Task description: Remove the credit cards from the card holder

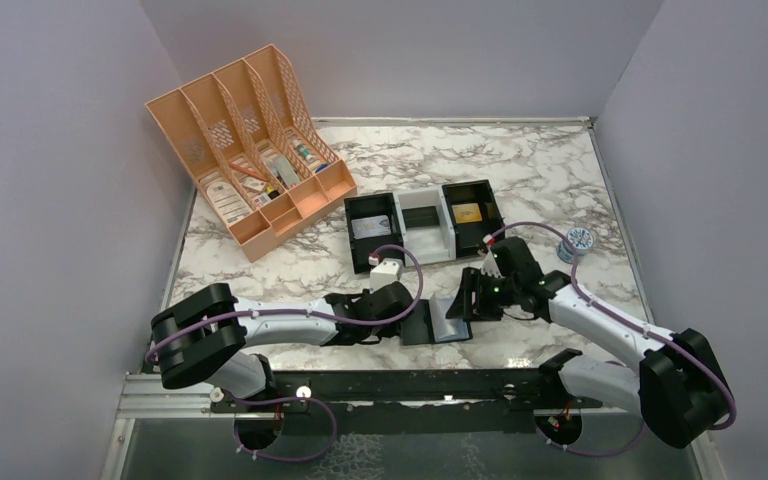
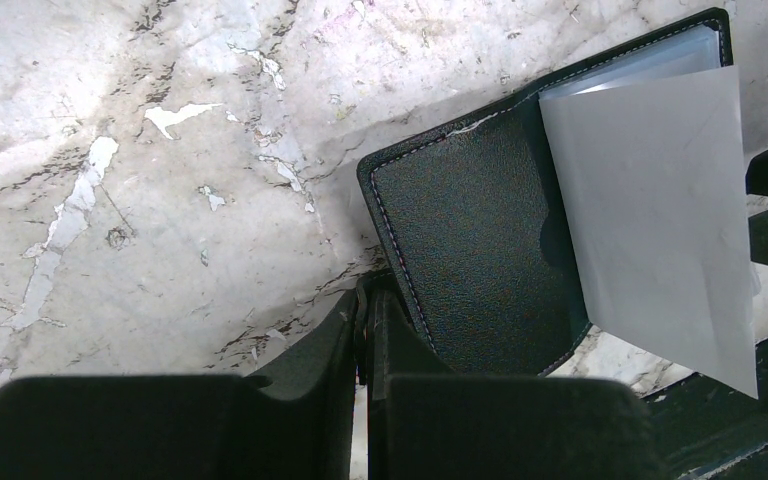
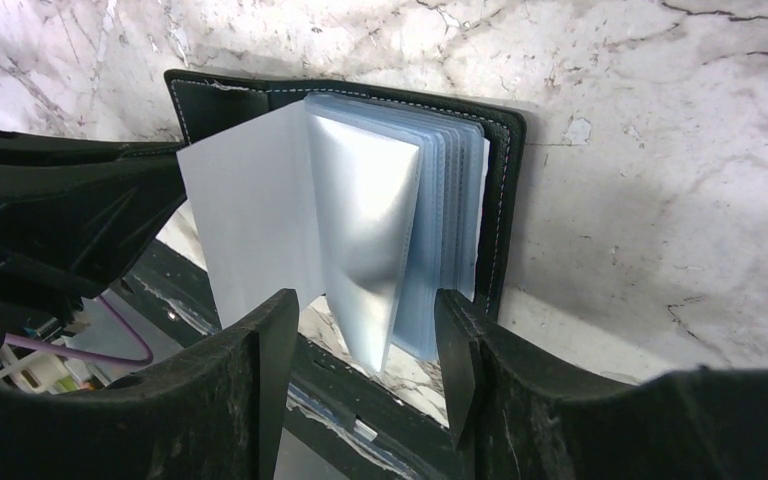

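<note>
Two tools: left tool [image 2: 365, 305] pressed together at card holder's [image 2: 470, 260] left cover edge; right tool [image 3: 365, 320] spread around upright sleeves [image 3: 380, 200].
Card holder: open, near table [image 1: 540, 170] edge, between tools.
Next: isolate one sleeve before closing; keep cover flat.

A white marble worktop [image 1: 530, 170] with grey veins fills the middle, plain pale purple walls [image 1: 50, 150] stand at nine, twelve and three o'clock, a black bar [image 1: 410, 385] runs along the edge at six o'clock, and soft even light falls on it all.
</note>
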Motion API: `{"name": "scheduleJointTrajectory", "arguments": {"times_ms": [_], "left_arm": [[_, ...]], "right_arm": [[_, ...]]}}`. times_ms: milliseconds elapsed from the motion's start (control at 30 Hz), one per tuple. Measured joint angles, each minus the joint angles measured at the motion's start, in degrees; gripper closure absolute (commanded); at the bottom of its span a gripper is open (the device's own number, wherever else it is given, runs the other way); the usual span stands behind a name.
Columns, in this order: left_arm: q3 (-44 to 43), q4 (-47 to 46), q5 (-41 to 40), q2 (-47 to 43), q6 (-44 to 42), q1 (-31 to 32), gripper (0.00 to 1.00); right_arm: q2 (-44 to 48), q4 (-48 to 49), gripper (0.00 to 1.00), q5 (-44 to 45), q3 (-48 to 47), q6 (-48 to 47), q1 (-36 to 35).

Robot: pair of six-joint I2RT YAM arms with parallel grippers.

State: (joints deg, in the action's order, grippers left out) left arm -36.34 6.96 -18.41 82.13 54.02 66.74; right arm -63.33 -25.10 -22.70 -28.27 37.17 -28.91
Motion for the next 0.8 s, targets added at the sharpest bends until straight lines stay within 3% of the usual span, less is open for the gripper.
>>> {"name": "scheduleJointTrajectory", "arguments": {"times_ms": [300, 800], "left_arm": [[-0.9, 0.0, 0.2, 0.0, -0.6, 0.0, 1.00], [-0.9, 0.0, 1.0, 0.0, -0.7, 0.0, 1.00]], "right_arm": [[0.0, 1.6, 0.46, -3.0, 1.9, 0.9, 0.0], [1.9, -0.6, 0.43, -0.5, 0.5, 1.1, 0.0]]}}
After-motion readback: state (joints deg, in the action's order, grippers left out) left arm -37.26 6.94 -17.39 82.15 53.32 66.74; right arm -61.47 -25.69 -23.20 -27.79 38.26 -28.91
